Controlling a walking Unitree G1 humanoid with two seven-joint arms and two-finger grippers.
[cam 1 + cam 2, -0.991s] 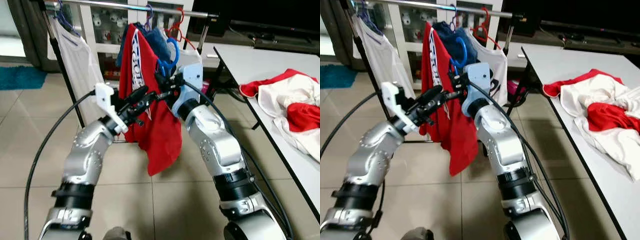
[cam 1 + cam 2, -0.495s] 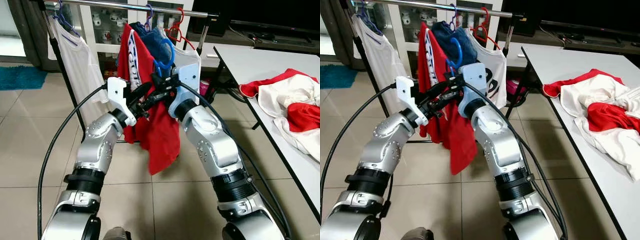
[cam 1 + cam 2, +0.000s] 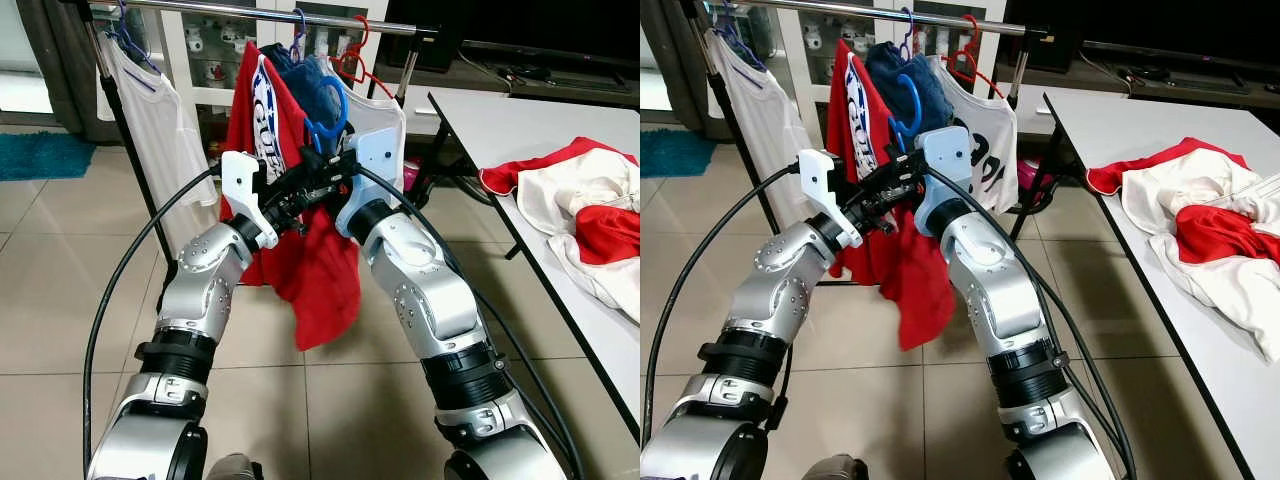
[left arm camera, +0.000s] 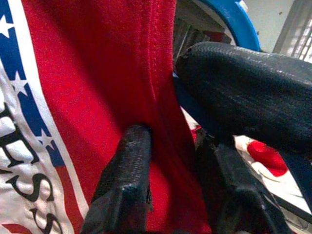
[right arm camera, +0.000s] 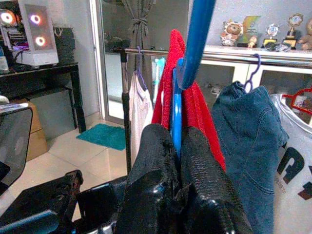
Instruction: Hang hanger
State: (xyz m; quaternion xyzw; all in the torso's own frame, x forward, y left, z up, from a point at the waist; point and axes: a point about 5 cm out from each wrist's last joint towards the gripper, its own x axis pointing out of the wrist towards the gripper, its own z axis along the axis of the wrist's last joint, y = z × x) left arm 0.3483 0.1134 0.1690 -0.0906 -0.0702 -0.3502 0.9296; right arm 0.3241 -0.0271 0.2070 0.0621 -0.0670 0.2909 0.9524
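A blue hanger (image 3: pixel 344 103) carries a red shirt (image 3: pixel 325 270) with white and blue lettering. My right gripper (image 5: pixel 176 131) is shut on the hanger's stem just below its hook (image 5: pixel 197 39). The hook is raised in front of the clothes on the silver rail (image 3: pixel 280 12), still below the bar. My left gripper (image 4: pixel 178 141) is right beside the right one (image 3: pixel 318 165), open, with the red shirt's edge between its fingers. The shirt's lower part hangs free between my arms.
On the rail hang a white shirt (image 3: pixel 160 120) at the left, a denim garment (image 3: pixel 315 85) and a white printed shirt on a red hanger (image 3: pixel 385 110). A white table (image 3: pixel 500 120) at the right holds red and white clothes (image 3: pixel 590 215). A teal rug (image 3: pixel 40 155) lies far left.
The right arm still holds the hanger and red shirt below the rail. The left gripper has moved right, close to the right gripper.
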